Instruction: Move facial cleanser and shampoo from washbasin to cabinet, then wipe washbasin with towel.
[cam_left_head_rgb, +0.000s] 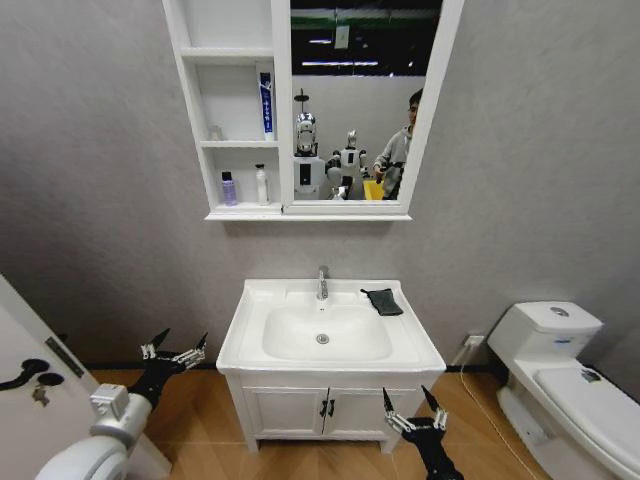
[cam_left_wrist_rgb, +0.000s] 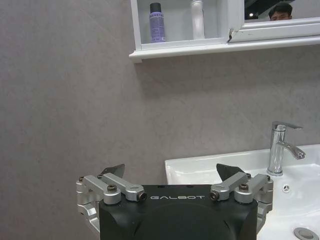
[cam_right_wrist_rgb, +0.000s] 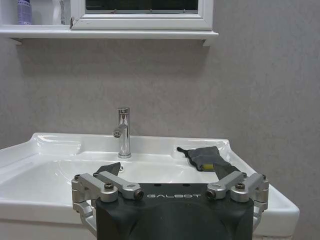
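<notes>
Head view puts the cabinet (cam_left_head_rgb: 236, 110) above the washbasin (cam_left_head_rgb: 330, 335), its lowest niche holding a purple bottle (cam_left_head_rgb: 228, 189) and a white bottle (cam_left_head_rgb: 261, 186), with the towel (cam_left_head_rgb: 383, 301) on the basin's right rear corner. My left claw (cam_left_head_rgb: 174, 349) and right claw (cam_left_head_rgb: 414, 405) hang low, spread wide and empty. Grabbing that thin cloth, I could scrape ceramic or bump the tap (cam_left_head_rgb: 322, 283).

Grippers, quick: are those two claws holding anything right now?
Left gripper: jaws open, holding nothing, left of the washbasin.
Right gripper: jaws open, holding nothing, low before the washbasin.
</notes>
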